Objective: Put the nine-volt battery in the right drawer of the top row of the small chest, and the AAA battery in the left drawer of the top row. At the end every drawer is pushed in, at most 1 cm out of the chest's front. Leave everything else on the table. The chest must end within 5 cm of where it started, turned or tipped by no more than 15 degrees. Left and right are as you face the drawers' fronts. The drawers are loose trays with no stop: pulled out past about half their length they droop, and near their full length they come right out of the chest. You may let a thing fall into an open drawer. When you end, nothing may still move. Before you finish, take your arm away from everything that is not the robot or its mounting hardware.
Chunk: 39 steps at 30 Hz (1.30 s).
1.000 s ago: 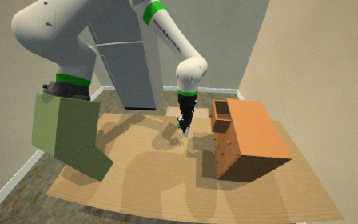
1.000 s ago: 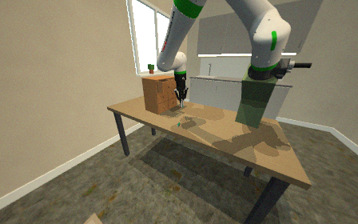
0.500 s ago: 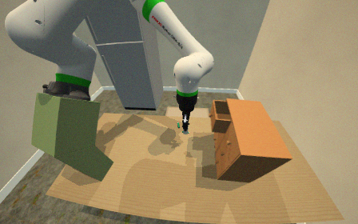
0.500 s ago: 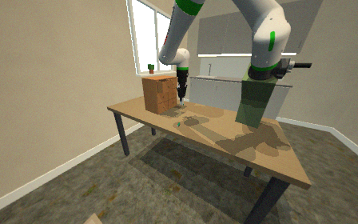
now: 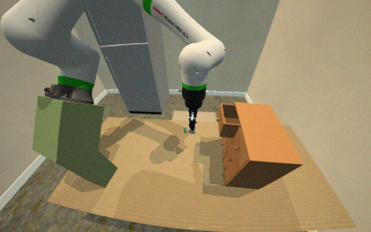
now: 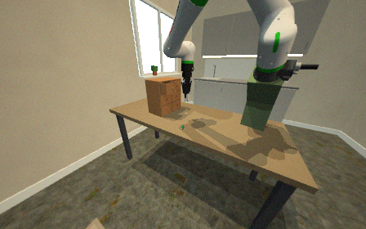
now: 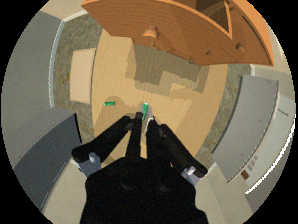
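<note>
Holding a slim green item (image 7: 145, 110) between narrowed fingertips: gripper (image 5: 192, 129) (image 6: 186, 96) (image 7: 144, 110) | before chest (image 5: 271, 132) (image 6: 156, 98) (image 7: 260, 47) | chest's top-left drawer (image 5: 228, 130): open

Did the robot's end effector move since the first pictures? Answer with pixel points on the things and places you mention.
Yes, up. In the exterior view, the tips of the end effector (image 5: 192, 130) (image 6: 186, 96) (image 7: 145, 119) are higher beside the chest (image 5: 271, 132) (image 6: 156, 97) (image 7: 187, 42) than before.
</note>
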### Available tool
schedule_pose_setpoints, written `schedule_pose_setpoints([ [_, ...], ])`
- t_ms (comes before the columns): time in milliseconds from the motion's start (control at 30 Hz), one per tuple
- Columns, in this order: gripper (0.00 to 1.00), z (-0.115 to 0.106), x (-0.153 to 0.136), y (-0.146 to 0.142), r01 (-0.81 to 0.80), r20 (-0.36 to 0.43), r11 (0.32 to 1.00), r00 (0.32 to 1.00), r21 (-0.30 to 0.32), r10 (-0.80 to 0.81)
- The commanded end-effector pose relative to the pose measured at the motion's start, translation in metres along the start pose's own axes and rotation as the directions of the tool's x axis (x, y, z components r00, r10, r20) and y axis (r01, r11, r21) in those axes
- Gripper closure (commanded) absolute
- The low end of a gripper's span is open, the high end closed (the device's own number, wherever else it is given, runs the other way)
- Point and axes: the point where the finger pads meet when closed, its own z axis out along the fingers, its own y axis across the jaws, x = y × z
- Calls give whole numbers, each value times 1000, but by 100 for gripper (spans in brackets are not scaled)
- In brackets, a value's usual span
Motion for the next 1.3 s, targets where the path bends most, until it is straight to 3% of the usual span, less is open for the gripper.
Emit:
schedule_pose_setpoints([
  [0,97,-13,0,0,0,0,1000,1000,0,0],
  [533,97,-94,0,0,0,0,1000,1000,0,0],
  [600,97,-94,0,0,0,0,1000,1000,0,0],
  [1033,97,-148,0,0,0,0,1000,1000,0,0],
  [1267,97,-161,0,1,0,0,1000,1000,0,0],
])
